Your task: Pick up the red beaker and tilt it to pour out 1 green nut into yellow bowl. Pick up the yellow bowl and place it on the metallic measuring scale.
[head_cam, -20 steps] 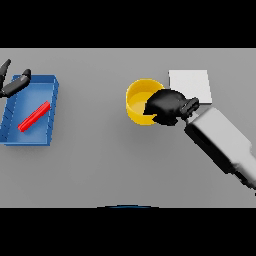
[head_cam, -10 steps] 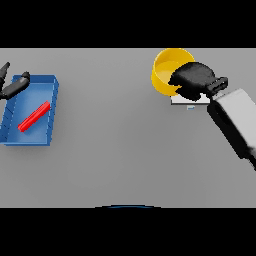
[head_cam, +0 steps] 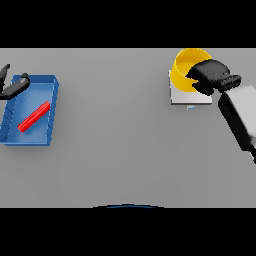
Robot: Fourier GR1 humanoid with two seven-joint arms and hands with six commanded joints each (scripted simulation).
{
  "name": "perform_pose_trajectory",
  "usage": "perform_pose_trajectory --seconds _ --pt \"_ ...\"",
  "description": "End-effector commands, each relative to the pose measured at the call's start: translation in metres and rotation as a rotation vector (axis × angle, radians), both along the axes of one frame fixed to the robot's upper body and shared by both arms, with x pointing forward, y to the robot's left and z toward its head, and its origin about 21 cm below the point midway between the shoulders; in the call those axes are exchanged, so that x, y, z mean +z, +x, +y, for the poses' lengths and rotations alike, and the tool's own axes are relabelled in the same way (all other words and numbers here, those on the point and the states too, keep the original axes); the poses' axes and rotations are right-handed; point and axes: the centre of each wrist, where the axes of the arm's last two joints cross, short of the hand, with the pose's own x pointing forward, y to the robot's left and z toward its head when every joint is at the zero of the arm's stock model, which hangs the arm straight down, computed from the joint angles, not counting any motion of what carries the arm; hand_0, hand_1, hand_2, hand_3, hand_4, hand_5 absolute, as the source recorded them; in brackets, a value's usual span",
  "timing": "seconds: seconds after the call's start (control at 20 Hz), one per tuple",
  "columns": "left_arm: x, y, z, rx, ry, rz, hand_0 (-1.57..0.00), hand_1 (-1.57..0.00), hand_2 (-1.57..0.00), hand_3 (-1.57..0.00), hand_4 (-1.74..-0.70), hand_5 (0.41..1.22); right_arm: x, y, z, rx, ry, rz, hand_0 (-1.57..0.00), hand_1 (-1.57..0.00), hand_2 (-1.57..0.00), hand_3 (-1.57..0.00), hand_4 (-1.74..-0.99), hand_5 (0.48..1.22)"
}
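Nearest me the grey tabletop (head_cam: pixel 125 150) lies smooth and matte. Further out on the left I see a blue tray (head_cam: pixel 50 117), a shallow rectangle with raised walls, holding a slim red bar (head_cam: pixel 34 116) laid diagonally. My left robot hand (head_cam: pixel 13 88) rests idle at the tray's far left corner, fingers loosely spread and holding nothing.

Farthest, on the right, my right robot hand (head_cam: pixel 210 76) is curled around the near right rim of the yellow bowl (head_cam: pixel 186 70), a round, glossy, plastic-looking dish. It sits over the metallic measuring scale (head_cam: pixel 190 96), a flat pale square plate. I can't tell whether the bowl is resting or hovering.

The bowl overhangs the scale's far edge; I judge that letting go now could tip it off.
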Motion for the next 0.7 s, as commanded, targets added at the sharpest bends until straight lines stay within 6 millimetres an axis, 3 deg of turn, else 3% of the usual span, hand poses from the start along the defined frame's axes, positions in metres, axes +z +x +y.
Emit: perform_pose_trajectory --seconds 0.0,0.55,0.65 --pt "0.003 0.001 -0.001 0.004 0.005 -0.006 0.00 0.00 0.00 0.00 -0.86 0.789 -0.002 0.002 0.001 -0.007 0.009 0.008 -1.57 -1.57 -1.45 -1.24 -1.741 1.221" --pt "0.004 0.002 -0.001 0.000 0.002 0.001 0.00 0.00 0.00 0.00 -0.84 0.783 -0.024 0.008 -0.012 -0.045 0.023 0.054 -1.57 -1.57 -1.37 -1.45 -1.741 1.221" --pt "0.004 0.002 -0.002 -0.005 0.009 0.009 0.00 0.00 0.00 0.00 -0.84 0.779 -0.028 0.006 -0.010 -0.054 0.025 0.068 -1.57 -1.50 -1.44 -1.25 -1.741 1.221"
